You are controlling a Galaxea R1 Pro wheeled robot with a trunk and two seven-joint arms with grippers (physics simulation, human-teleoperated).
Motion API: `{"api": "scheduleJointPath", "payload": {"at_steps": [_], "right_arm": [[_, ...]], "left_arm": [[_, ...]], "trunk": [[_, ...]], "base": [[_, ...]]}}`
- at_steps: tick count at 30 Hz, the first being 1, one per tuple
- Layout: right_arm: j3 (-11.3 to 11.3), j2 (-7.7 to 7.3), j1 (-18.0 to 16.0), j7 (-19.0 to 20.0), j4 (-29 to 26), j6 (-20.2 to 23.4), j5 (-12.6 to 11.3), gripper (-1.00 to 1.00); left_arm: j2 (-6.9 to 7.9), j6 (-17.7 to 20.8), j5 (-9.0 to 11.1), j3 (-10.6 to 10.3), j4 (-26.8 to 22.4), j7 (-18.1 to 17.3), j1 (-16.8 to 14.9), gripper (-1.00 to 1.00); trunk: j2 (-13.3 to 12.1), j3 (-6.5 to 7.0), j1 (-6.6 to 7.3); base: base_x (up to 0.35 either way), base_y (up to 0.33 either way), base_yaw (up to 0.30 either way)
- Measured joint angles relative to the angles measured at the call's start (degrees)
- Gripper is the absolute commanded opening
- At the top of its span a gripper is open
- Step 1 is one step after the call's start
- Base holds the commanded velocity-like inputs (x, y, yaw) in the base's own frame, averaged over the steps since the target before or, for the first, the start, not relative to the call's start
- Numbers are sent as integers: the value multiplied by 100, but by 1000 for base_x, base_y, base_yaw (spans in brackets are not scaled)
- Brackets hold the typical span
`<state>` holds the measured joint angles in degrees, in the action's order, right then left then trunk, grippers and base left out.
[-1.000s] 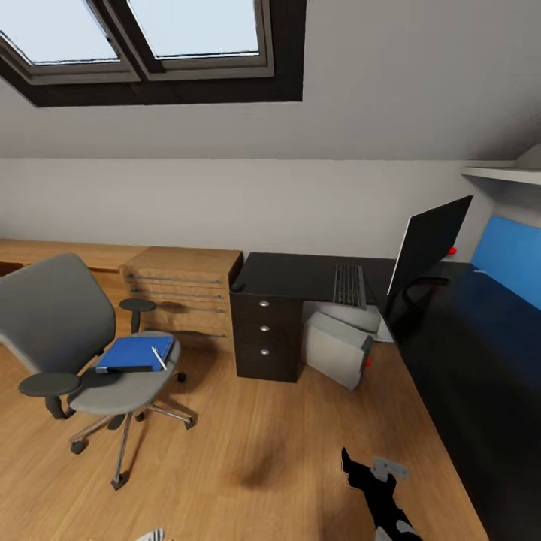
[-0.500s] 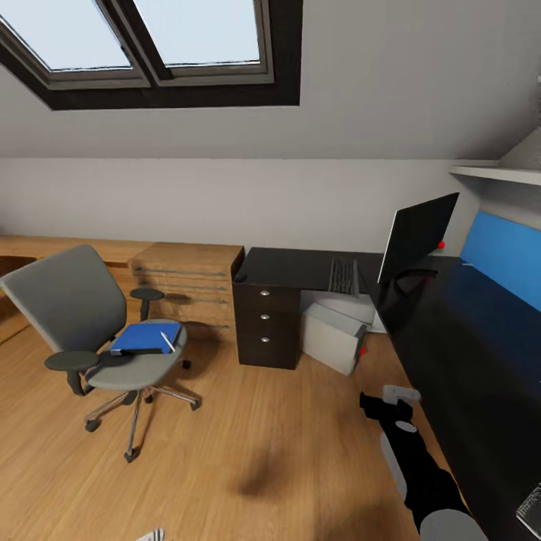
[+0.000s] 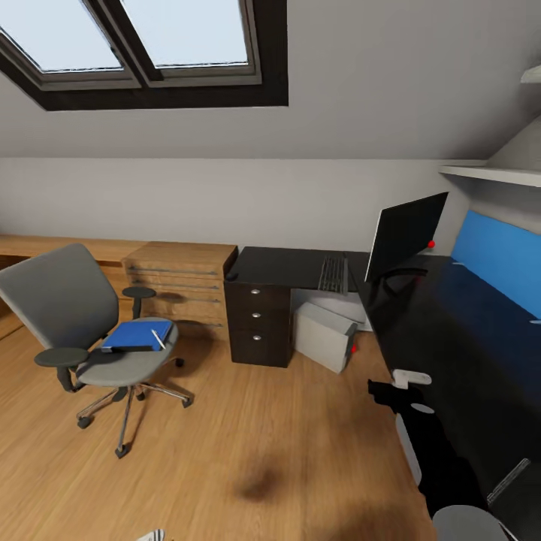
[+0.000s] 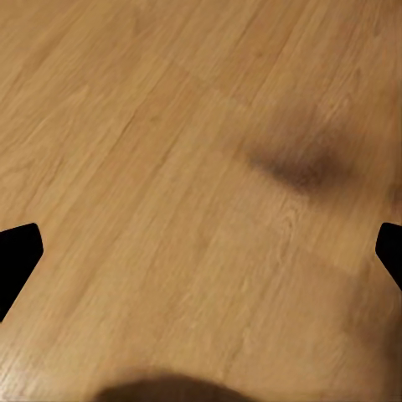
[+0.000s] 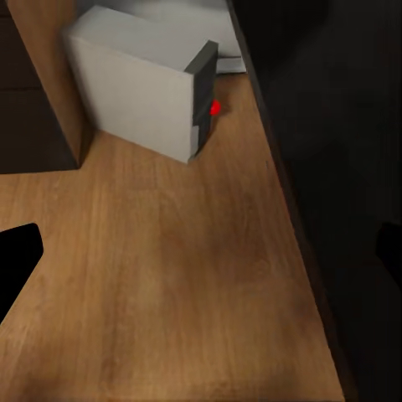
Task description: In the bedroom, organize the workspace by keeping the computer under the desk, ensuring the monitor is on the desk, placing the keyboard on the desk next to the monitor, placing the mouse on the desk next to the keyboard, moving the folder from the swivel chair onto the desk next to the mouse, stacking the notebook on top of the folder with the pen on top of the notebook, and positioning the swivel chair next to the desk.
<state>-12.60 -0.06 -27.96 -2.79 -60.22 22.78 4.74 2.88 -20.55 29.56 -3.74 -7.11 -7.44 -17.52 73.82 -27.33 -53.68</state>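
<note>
**A:** so where's everything sitting right now?

**B:** swivel chair (image 3: 83, 330) is out on the wood floor (image 3: 248, 436), well apart from the table (image 3: 451, 338). Blue folder (image 3: 135, 334) lies on its seat with the pen (image 3: 158, 339) on top. Can't make out a separate notebook.

**A:** and the table?

**B:** monitor (image 3: 402, 234) is tilted on the corner, keyboard (image 3: 331, 273) just beside it. Computer (image 3: 324, 336) leans on the floor underneath, next to the dark drawer unit (image 3: 259, 324).

**A:** grippers?

**B:** right gripper (image 5: 201, 251) hangs low by the table edge, jaws spread wide with nothing in them. Left gripper (image 4: 201, 251) over bare floor, same deal, wide and empty.
</note>
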Motion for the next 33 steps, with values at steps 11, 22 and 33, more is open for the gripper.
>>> {"api": "scheduleJointPath", "payload": {"at_steps": [11,22,33], "right_arm": [[-137,-490,4,380,-21,-4,-25,100],[-557,-512,4,389,52,-6,-16,100],[-716,-521,4,398,157,-7,-8,100]], "left_arm": [[0,-6,-9,0,0,-5,4,100],[0,-58,-51,0,0,-11,3,100],[0,-89,-137,0,0,-13,-1,100]], "trunk": [[0,0,0],[0,0,-2],[0,0,-3]], "base": [[-5,-224,0],[-142,-285,0],[-238,-227,0]]}}
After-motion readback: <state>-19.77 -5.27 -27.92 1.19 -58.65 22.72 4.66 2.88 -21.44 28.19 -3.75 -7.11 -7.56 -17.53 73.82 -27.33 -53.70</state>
